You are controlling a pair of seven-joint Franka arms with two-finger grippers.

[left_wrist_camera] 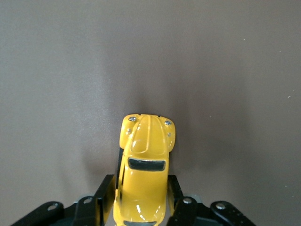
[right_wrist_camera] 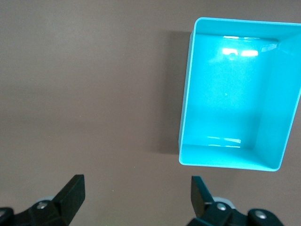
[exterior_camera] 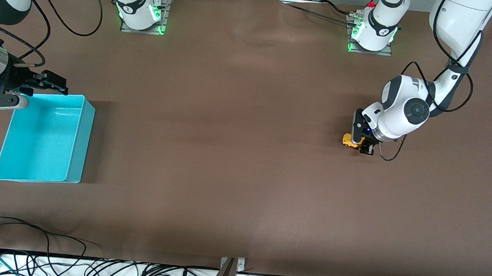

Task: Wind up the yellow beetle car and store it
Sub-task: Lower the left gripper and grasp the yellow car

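Observation:
The yellow beetle car stands on the brown table toward the left arm's end. My left gripper is down at the table with its fingers against the car's two sides, closing on it. In the left wrist view the car sits between the black fingers, its nose pointing away from the wrist. My right gripper is open and empty, up over the table beside the turquoise bin. The right wrist view shows its fingertips wide apart over bare table, with the empty bin beside them.
Cables lie along the table's edge nearest the front camera. The arm bases stand on the table along its edge at the top of the front view.

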